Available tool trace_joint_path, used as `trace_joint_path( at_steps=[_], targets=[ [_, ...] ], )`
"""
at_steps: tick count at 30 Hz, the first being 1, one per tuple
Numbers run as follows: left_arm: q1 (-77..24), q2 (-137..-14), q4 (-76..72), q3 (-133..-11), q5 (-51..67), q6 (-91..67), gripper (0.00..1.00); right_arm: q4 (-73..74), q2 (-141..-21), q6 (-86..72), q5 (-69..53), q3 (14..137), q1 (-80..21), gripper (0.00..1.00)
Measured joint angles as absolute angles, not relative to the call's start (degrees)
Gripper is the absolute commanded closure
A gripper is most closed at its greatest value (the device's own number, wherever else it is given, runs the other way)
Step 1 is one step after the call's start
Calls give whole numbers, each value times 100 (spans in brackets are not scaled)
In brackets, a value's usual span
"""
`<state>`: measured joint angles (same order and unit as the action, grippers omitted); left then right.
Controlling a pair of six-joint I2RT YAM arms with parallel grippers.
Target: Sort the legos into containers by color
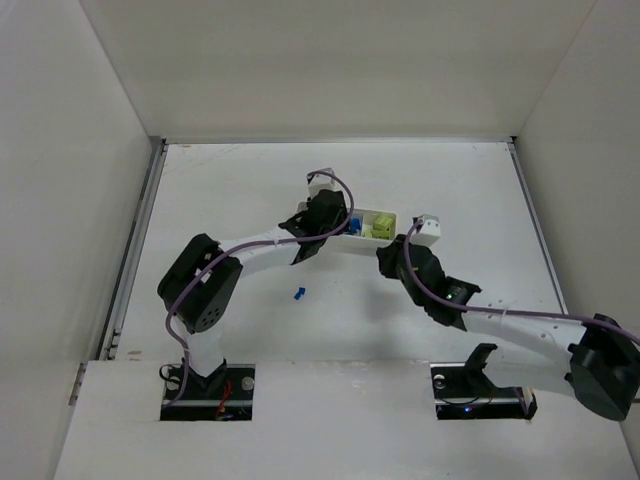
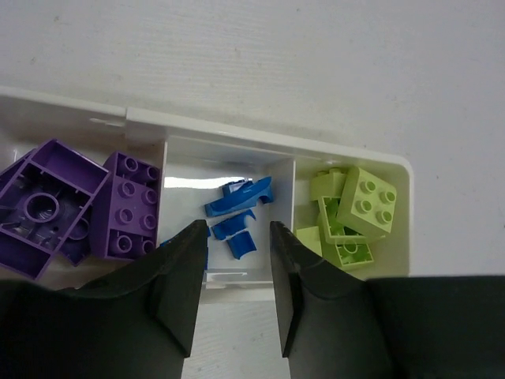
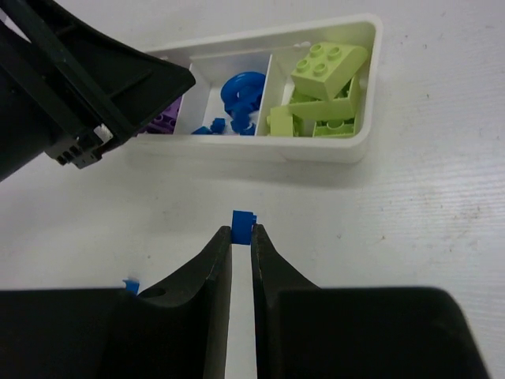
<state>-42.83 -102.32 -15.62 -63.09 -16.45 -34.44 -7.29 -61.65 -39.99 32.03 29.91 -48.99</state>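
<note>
The white tray (image 2: 260,146) has three compartments: purple bricks (image 2: 55,205) on the left, small blue pieces (image 2: 237,197) in the middle, yellow-green bricks (image 2: 355,213) on the right. My left gripper (image 2: 237,233) is open and empty over the near wall of the middle compartment. My right gripper (image 3: 241,230) is shut on a tiny blue brick (image 3: 243,222), a short way in front of the tray (image 3: 316,150). In the top view the tray (image 1: 390,213) lies between the left gripper (image 1: 325,222) and the right gripper (image 1: 392,256); its purple end is hidden under the left arm.
Another small blue brick (image 1: 298,294) lies loose on the table in front of the left arm; it also shows at the left of the right wrist view (image 3: 130,284). The left gripper's body (image 3: 79,79) hangs over the tray's left end. White walls enclose the table.
</note>
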Motion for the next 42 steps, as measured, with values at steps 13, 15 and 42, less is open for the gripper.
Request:
trace_joint_path(
  at_steps=[13,15,42],
  targets=[
    [-4305,-8162,-1559,-4777,-1769,-3194,66,-1406,-8632,-3682,2460,4556,-4211,83],
    [-4392,-7531,-1452,-4215,-1894,-3197,66,-1422,-8886,-3638,2373,4779,-4145,83],
    [-5448,-6329,-169,-2187,-2222,-3520,71,-1413,-8814,-3472,2362,5059,-4654,59]
  ],
)
